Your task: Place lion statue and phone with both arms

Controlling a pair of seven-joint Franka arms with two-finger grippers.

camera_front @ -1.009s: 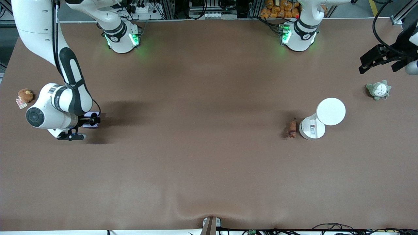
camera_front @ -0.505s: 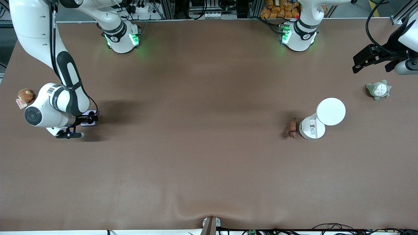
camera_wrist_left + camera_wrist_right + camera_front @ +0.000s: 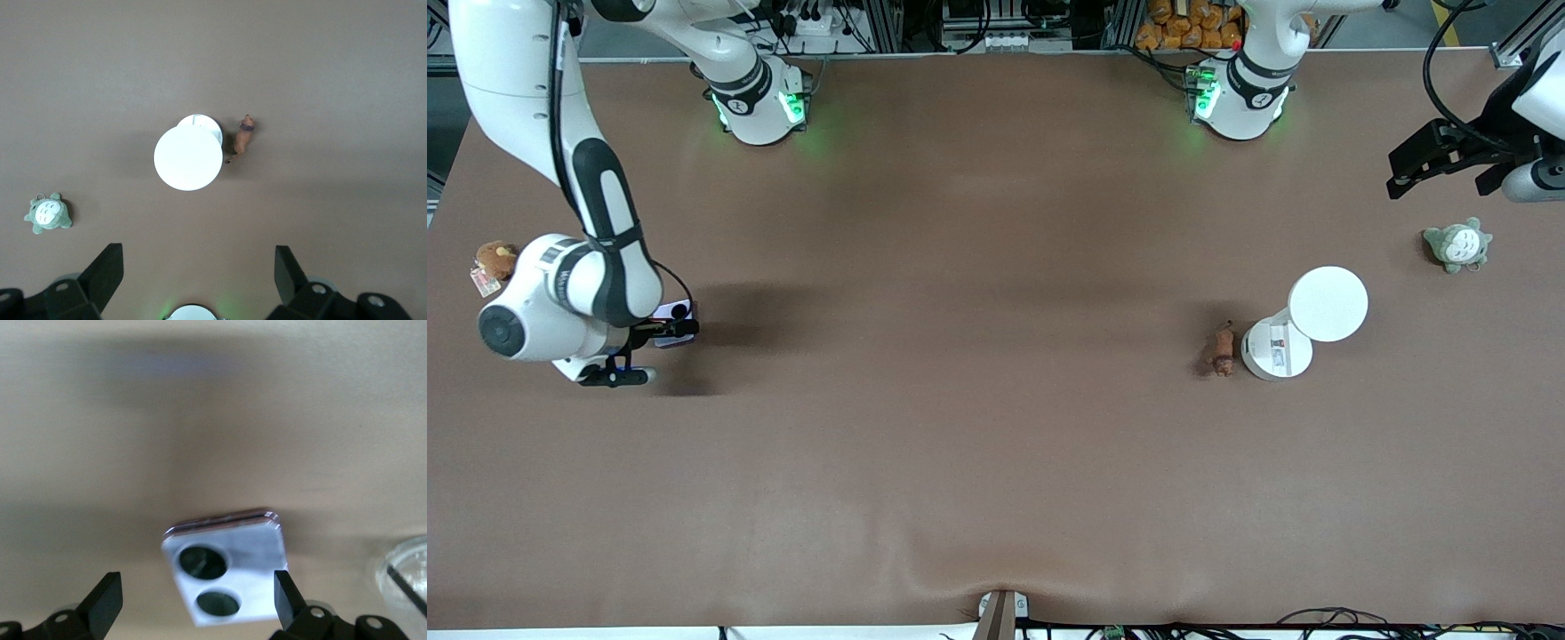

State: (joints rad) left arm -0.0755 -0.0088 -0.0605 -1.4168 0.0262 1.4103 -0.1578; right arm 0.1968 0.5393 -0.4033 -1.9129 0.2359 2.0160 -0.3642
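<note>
A matte brown cloth-like table [image 3: 978,427] is seen, faintly rippled at its front-camera edge. The phone [image 3: 227,565], a squarish lavender slab with rounded corners and two large dark round lenses, lies flat toward the right arm's end of the table. The lion statue [image 3: 1223,349], a tiny elongated hard-looking brown-orange figurine, lies on the table just beside a white lamp-like object [image 3: 1303,324] made of a round base and a smooth flat disc, toward the left arm's end. At roughly 2 o'clock from that object a grey-green plush [image 3: 1456,244] with a pale belly is found, well apart. A round brown plush [image 3: 495,261] with a tag sits at about 10 o'clock from the phone, near the table edge.

The right gripper [image 3: 197,603] is held low over the phone, fingers [image 3: 107,603] spread wide with a visible gap on only one side of it, the other finger overlapping its edge in the wrist view; nothing is gripped. The left gripper [image 3: 1440,160] hangs high over the table at 12 o'clock from the grey-green plush, jaws wide apart and empty
</note>
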